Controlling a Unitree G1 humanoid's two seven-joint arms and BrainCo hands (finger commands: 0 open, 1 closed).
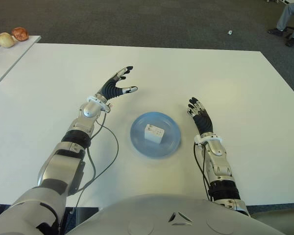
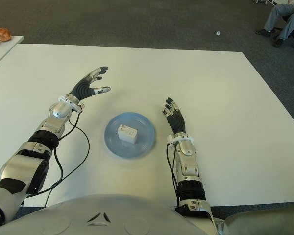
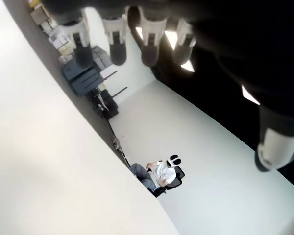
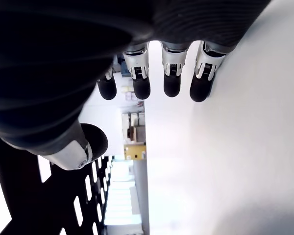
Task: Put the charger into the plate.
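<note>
A white charger (image 1: 153, 133) lies inside the round blue plate (image 1: 169, 143) near the middle front of the white table (image 1: 196, 73). My left hand (image 1: 118, 84) hovers up and to the left of the plate, its fingers spread and empty. To the right of the plate shows my right hand (image 1: 198, 113), fingers stretched out flat with nothing in them. Both wrist views show straight fingers (image 3: 118, 46) and no object between them.
A second white table (image 1: 5, 58) at the far left carries round food items (image 1: 12, 36). A seated person's legs (image 1: 290, 22) show at the far right on the dark carpet. A small white object (image 1: 230, 32) lies on the floor beyond the table.
</note>
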